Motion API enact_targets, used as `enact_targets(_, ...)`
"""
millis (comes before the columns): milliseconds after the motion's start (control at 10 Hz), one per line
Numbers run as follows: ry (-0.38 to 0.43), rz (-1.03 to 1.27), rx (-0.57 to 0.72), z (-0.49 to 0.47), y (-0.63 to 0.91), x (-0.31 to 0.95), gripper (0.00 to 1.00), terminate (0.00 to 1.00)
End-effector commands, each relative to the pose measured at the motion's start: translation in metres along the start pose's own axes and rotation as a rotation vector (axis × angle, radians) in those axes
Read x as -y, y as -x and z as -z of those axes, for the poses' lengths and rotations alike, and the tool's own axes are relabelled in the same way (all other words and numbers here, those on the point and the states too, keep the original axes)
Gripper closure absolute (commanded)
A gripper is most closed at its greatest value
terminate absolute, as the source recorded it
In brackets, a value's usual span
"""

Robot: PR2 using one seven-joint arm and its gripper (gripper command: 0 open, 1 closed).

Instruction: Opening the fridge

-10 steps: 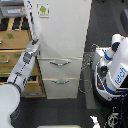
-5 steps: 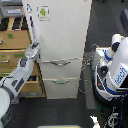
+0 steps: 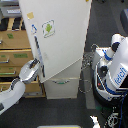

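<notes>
The tall white fridge (image 3: 62, 50) stands in the middle of the exterior view. Its large upper door (image 3: 60, 35), with the small green-figure sticker (image 3: 48, 28), is swung outward at its left edge and hangs over the lower drawers (image 3: 64, 86). A dark vertical handle strip (image 3: 38, 52) runs down the door's left edge. My gripper (image 3: 35, 65) is near the middle of that strip, closed around it, with my white arm (image 3: 15, 90) reaching in from the lower left. The fridge interior is hidden behind the door.
A tan wooden drawer cabinet (image 3: 12, 52) stands directly at the exterior view's left of the fridge, behind my arm. A white-and-blue rounded robot body (image 3: 115, 70) with loose cables (image 3: 87, 65) stands at the exterior view's right. The floor is dark.
The upper door has swung outward from flush to clearly ajar. My gripper has moved with the door's left edge, and the view now shows the door larger.
</notes>
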Motion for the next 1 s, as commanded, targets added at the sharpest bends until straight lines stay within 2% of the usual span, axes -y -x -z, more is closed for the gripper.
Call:
enact_targets(100, 0.302, 1.015, 0.304, -0.280, 0.521, 0.356, 1.00, 0.00)
enact_targets(200, 0.235, 1.022, 0.313, -0.270, 0.503, 0.337, 1.00, 0.00)
enact_targets(300, 0.088, 0.896, 0.263, -0.223, 0.427, 0.286, 1.00, 0.00)
enact_targets(400, 0.021, 0.722, 0.180, -0.168, 0.344, 0.262, 0.00, 0.00)
enact_targets(500, -0.016, 0.685, 0.151, -0.145, 0.312, 0.275, 0.00, 0.00)
enact_targets(600, -0.051, 0.747, 0.119, -0.119, 0.275, 0.344, 0.00, 0.00)
enact_targets(700, -0.126, 0.787, 0.122, -0.101, 0.207, 0.392, 0.00, 0.00)
enact_targets(900, -0.155, 0.751, 0.110, -0.083, 0.167, 0.394, 0.00, 0.00)
enact_targets(1000, -0.225, 0.674, 0.078, -0.046, 0.125, 0.366, 0.00, 0.00)
